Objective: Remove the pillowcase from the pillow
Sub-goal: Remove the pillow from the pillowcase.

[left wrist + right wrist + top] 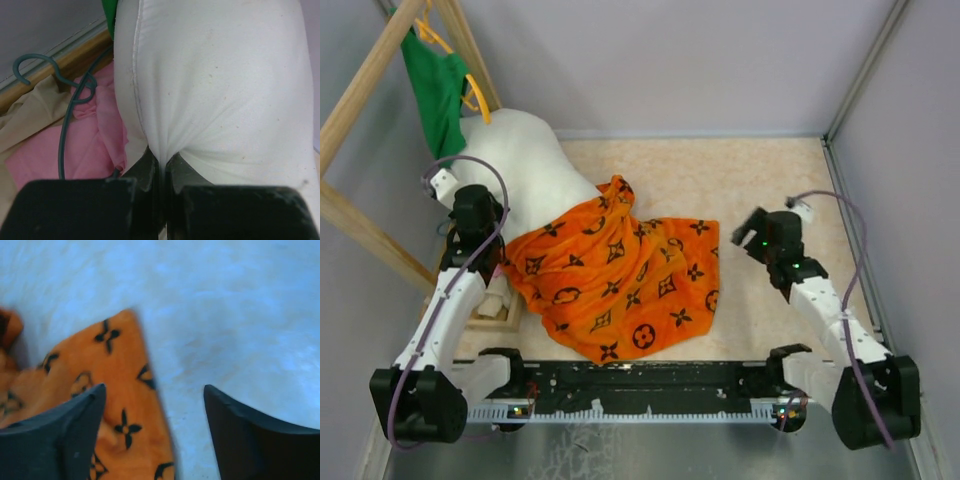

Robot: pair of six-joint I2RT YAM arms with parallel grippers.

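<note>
left gripper (160,165) clamped on pillow (530,160), upper left | right gripper (154,390) fingers apart, empty, right of centre pillowcase (620,280)

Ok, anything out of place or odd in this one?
Mostly clutter: a crumpled pink cloth and a loose green hanger lie beside the pillow, which the left gripper pinches. The pillowcase is bunched over its near end.
</note>
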